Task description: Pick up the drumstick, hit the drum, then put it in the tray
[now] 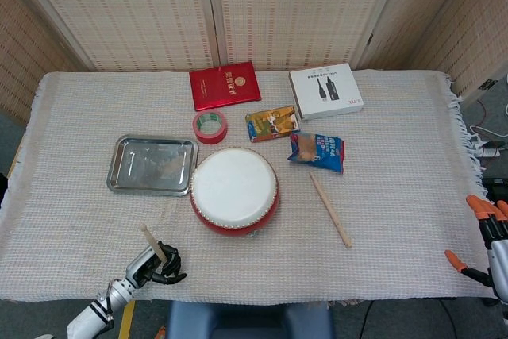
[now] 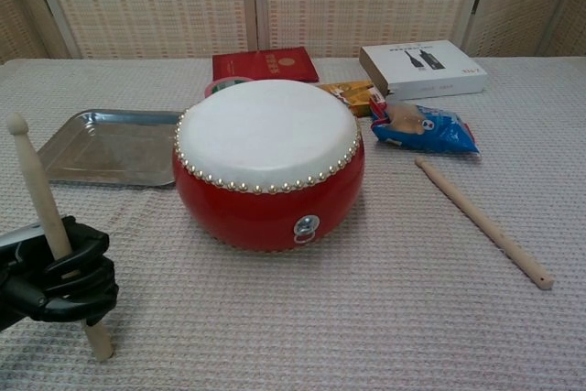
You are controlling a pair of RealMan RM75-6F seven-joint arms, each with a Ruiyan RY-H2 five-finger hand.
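Left hand [image 2: 55, 272] grips drumstick [image 2: 37, 190] near upright at the worktop's front edge; head view alone shows right hand [image 1: 492, 236] — its grasp indeterminate.

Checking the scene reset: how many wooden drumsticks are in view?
2. One wooden drumstick is gripped near-upright in the black left hand at the table's near left edge; the other drumstick lies flat right of the red drum.
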